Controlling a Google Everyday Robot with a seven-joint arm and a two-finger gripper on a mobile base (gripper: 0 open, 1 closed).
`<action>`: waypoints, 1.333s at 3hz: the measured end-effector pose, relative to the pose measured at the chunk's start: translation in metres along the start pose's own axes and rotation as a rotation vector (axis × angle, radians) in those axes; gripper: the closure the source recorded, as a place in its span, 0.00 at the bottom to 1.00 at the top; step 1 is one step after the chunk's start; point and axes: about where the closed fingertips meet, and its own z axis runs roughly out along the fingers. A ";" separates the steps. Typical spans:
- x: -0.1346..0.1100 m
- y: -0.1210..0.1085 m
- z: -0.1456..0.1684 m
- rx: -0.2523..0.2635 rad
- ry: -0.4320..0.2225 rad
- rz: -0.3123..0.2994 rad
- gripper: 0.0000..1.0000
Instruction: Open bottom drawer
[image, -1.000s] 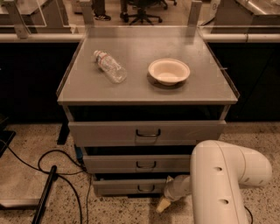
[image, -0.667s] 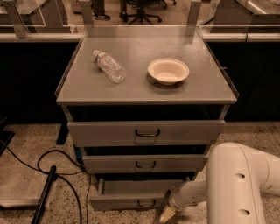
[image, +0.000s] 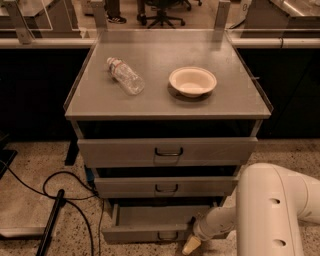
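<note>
The bottom drawer (image: 150, 220) is the lowest grey front of the cabinet. It is pulled out, with its plain grey tray showing and a small dark loop handle (image: 167, 235) at the centre of its front. My gripper (image: 191, 244) is at the right part of that drawer front, just right of the handle, at the end of my white arm (image: 270, 210). A pale fingertip (image: 190, 245) points down near the floor.
The middle drawer (image: 165, 187) and the top drawer (image: 167, 151) sit above. On the cabinet top lie a plastic bottle (image: 124, 75) and a white bowl (image: 192, 81). Black cables (image: 60, 192) and a dark pole (image: 50, 225) lie on the speckled floor at left.
The bottom drawer has slid out toward me, showing more of its tray. My arm and gripper have drawn back with it.
</note>
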 end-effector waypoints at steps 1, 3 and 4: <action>0.012 0.016 0.008 -0.038 0.060 -0.005 0.00; 0.038 0.069 -0.005 -0.112 0.145 -0.004 0.00; 0.046 0.091 -0.023 -0.147 0.148 0.013 0.00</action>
